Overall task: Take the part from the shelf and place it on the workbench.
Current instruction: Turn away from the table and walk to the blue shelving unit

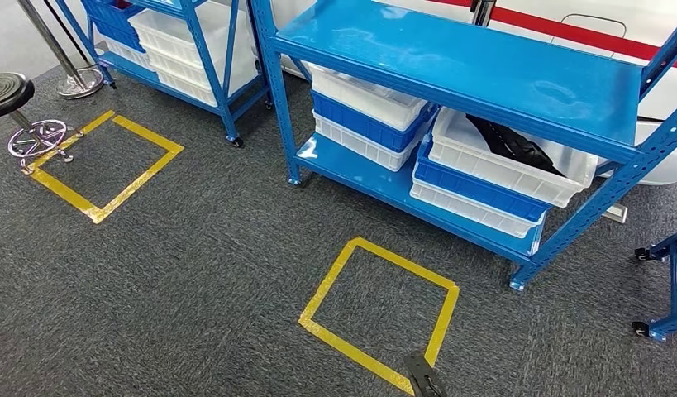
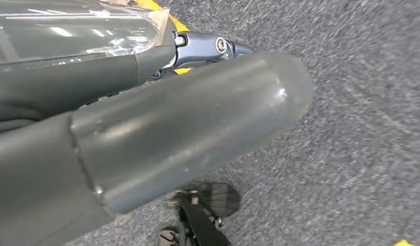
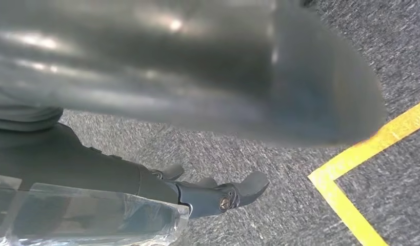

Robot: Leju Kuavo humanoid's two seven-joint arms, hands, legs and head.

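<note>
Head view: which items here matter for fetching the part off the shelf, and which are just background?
Job:
blue shelf
white bin holding a black part
yellow floor square

Background:
second shelf
stool
other yellow square

Blurred thick thumb (image 3: 197, 66) close against the right wrist camera, hiding most of the right hand (image 3: 213, 195); dark fingers (image 3: 248, 187) partly seen beyond it, grasp not readable. Same on the left hand (image 2: 197, 56): thumb (image 2: 187, 128) covering nearly all fingers. Black part (image 1: 512, 142) half sunk in a white bin (image 1: 500, 169), cut by the shelf (image 1: 483, 74) above; shape unclear.
</note>
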